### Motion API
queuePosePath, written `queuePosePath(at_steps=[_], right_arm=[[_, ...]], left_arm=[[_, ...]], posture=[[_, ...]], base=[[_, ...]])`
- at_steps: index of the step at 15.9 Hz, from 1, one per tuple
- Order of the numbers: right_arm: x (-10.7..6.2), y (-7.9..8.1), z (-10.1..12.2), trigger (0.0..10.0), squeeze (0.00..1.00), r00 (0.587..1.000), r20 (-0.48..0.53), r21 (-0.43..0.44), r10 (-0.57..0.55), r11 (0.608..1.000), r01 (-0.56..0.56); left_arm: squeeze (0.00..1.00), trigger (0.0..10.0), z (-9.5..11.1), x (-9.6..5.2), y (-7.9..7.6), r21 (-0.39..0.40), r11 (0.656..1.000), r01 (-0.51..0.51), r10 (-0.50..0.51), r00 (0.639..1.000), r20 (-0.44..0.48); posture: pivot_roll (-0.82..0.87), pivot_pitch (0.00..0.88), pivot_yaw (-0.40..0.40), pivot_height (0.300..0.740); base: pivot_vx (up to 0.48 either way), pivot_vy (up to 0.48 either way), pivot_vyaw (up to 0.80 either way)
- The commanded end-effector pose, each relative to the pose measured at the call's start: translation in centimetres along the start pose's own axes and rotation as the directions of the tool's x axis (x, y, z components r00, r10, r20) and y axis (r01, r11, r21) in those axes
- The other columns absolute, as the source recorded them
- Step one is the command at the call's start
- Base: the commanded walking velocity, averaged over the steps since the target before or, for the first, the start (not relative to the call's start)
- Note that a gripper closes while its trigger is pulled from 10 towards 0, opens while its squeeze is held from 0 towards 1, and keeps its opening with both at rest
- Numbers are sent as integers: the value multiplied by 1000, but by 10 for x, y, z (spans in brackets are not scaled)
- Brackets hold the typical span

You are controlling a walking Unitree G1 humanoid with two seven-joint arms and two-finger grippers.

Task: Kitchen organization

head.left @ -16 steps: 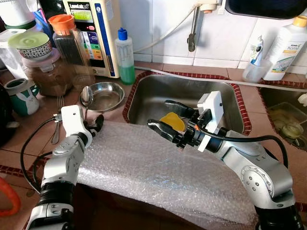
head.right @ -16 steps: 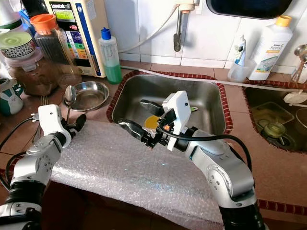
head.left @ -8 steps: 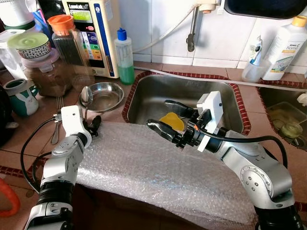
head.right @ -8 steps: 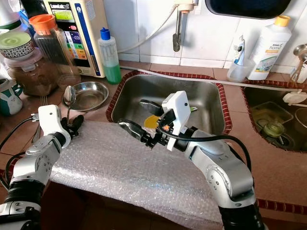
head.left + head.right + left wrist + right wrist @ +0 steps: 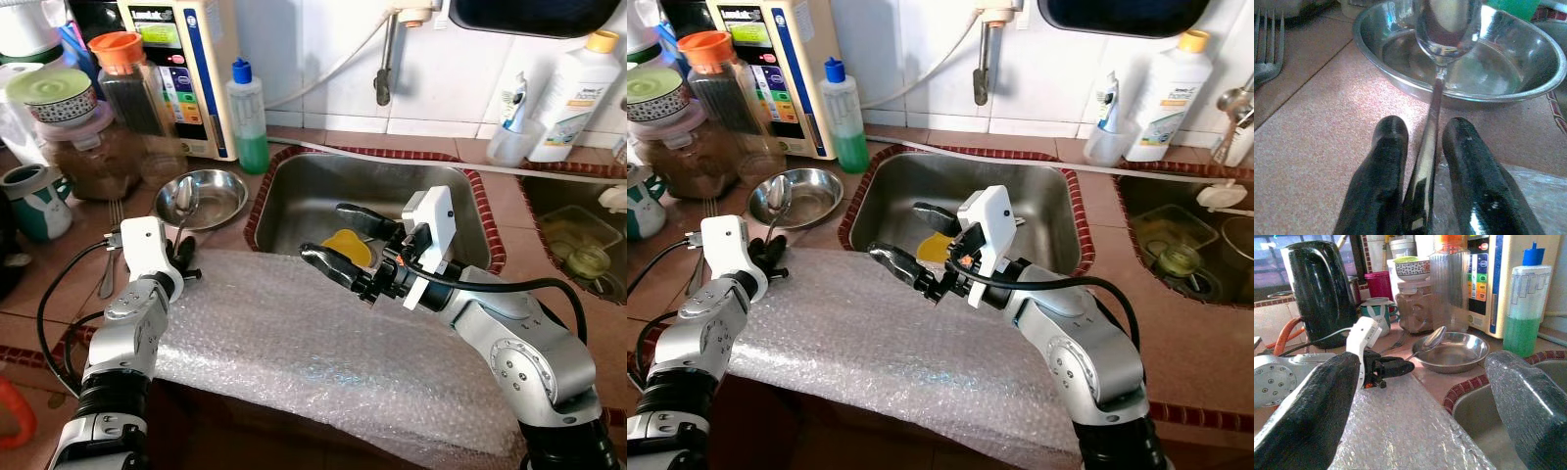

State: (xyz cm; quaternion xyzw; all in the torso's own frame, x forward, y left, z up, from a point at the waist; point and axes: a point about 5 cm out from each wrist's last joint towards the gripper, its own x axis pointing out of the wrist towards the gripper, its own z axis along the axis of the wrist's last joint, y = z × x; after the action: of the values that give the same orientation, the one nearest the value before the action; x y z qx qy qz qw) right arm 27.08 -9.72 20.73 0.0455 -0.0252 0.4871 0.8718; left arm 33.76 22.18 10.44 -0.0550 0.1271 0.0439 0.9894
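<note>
At left of frame, the left gripper [image 5: 186, 264] clamps the spoon [image 5: 1442, 29] by its handle, bowl over the steel dish [image 5: 211, 196]; rigid, light, slick metal. Right gripper [image 5: 338, 240] gapes mid-frame over the sink [image 5: 304, 181]

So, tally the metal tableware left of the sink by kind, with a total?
Bowls: 1, the steel bowl.
Spoons: 1, the spoon, its handle gripped by the left gripper.
Forks: 1, the fork lying on the counter.
Total: 3.
</note>
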Motion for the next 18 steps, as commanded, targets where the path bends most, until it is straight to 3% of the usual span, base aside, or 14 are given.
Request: queuePosePath(at_steps=[1, 7, 14, 18], right_arm=[[3, 0, 2, 10000, 0, 1000, 4, -13, 8, 1000, -8], [3, -2, 2, 10000, 0, 1000, 7, -19, 1, 1000, -1], [4, -2, 2, 10000, 0, 1000, 13, -22, 1, 1000, -1], [4, -4, 1, 10000, 0, 1000, 16, -24, -7, 1000, 7]], left_arm=[[0, 0, -4, -1, 14, 24, 997, -67, 67, 998, -16], [0, 0, 7, -5, 25, 50, 979, -200, 193, 973, 123], [0, 0, 15, -9, 23, 35, 973, -228, 213, 946, 243], [0, 0, 30, -13, 26, 91, 956, -278, 229, 906, 355]], posture=[[21, 36, 72, 740], [25, 30, 72, 740], [30, 26, 70, 740], [29, 25, 72, 740]], base=[[0, 0, 0], [0, 0, 0], [0, 0, 0], [0, 0, 0]])
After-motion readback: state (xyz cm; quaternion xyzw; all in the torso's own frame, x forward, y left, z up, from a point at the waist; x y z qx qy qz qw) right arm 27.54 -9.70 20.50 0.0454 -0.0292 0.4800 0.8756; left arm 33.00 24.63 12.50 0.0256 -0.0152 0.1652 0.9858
